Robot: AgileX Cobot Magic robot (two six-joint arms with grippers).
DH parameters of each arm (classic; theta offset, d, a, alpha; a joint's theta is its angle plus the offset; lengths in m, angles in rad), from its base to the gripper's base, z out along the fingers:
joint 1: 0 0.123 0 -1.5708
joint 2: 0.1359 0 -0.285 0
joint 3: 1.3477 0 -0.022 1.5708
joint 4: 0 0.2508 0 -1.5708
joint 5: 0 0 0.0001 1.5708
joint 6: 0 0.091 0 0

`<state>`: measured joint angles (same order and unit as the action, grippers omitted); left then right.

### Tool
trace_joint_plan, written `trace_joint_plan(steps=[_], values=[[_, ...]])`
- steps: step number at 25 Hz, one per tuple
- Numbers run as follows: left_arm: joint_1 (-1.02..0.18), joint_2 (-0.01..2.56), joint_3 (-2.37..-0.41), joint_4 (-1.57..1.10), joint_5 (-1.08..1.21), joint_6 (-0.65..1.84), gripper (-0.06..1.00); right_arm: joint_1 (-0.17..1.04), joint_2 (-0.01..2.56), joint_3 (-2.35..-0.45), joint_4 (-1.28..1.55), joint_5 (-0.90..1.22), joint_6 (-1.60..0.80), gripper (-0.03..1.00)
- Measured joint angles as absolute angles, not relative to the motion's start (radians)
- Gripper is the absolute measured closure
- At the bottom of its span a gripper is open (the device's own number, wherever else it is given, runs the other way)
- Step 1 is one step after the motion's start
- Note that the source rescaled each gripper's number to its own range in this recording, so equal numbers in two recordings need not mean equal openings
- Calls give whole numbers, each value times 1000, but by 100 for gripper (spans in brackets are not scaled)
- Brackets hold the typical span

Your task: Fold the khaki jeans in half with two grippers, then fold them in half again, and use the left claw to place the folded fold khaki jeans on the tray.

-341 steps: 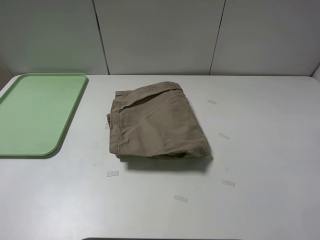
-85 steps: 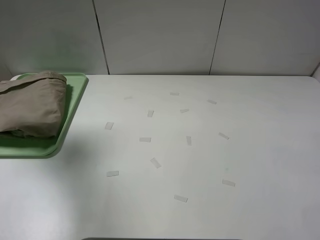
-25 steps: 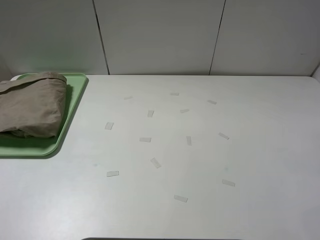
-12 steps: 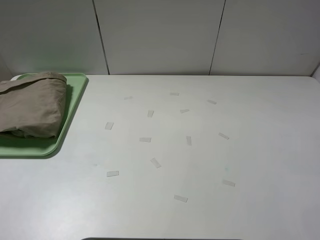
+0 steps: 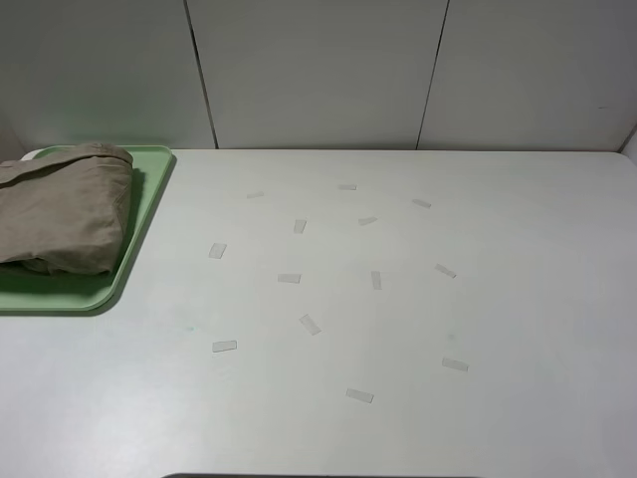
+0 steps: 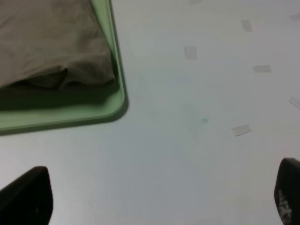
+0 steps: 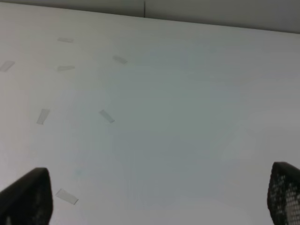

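We see the folded khaki jeans lying on the green tray at the table's far left; both are cut off by the frame edge there. Small tape strips dot the table. No arm shows in the high view. In the wrist views only dark fingertip corners show: the left claw is spread wide, empty, near the tray corner; the right claw is spread wide, empty, over bare table.

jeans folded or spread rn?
Folded. The khaki jeans lie as a compact layered bundle on the tray, stacked edges visible in the left wrist view.
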<state>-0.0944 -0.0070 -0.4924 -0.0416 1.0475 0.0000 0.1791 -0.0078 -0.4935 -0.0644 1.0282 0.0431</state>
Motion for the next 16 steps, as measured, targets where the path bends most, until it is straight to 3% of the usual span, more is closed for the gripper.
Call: trace_joint_plan(steps=[16], values=[[-111,-7,-492,-42,1048,0,-6,179,-8,-494,-64,1028,43,-3]])
